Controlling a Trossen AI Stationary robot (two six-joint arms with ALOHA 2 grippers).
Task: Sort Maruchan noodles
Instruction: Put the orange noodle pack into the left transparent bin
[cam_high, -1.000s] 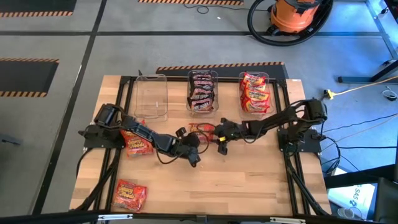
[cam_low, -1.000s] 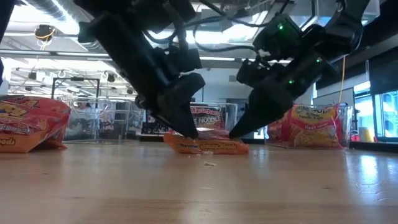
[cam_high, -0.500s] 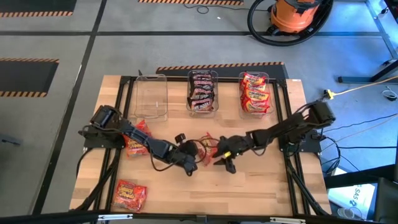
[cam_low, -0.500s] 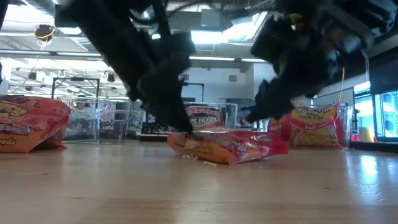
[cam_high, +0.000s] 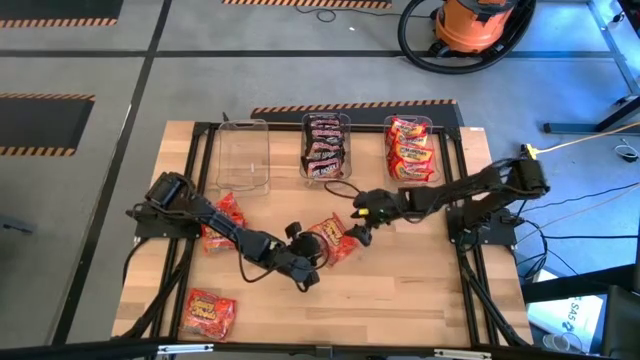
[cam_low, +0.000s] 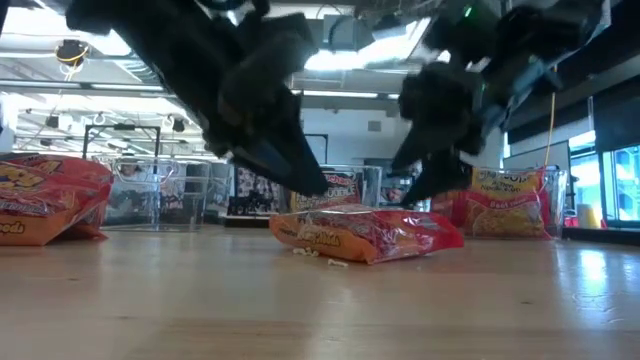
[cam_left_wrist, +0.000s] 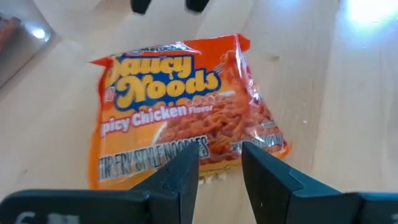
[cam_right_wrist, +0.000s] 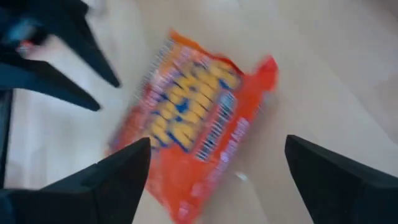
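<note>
An orange-red noodle packet (cam_high: 336, 240) lies flat on the table's middle, its printed face up (cam_left_wrist: 180, 112). My left gripper (cam_left_wrist: 221, 163) hovers just above the packet's nearest edge with a narrow gap between its fingers and nothing in it; the low view shows its tips (cam_low: 312, 182) clear of the packet (cam_low: 365, 232). My right gripper (cam_right_wrist: 217, 144) hangs wide open above the packet, on its far right side (cam_high: 358, 230). Two more packets lie at the left (cam_high: 222, 222) and the near left (cam_high: 208, 312).
Three clear bins stand along the far edge: an empty one (cam_high: 243, 155), one with dark packets (cam_high: 326, 147) and one with red packets (cam_high: 410, 150). Noodle crumbs (cam_low: 322, 258) lie beside the middle packet. The near right of the table is bare wood.
The packet was dragged from near the bins toward the near edge and now lies flat, turned about. My right gripper has let go of it, then risen and drawn back toward the far edge. My left gripper has swung a little toward the near edge and lifted off the packet's end.
</note>
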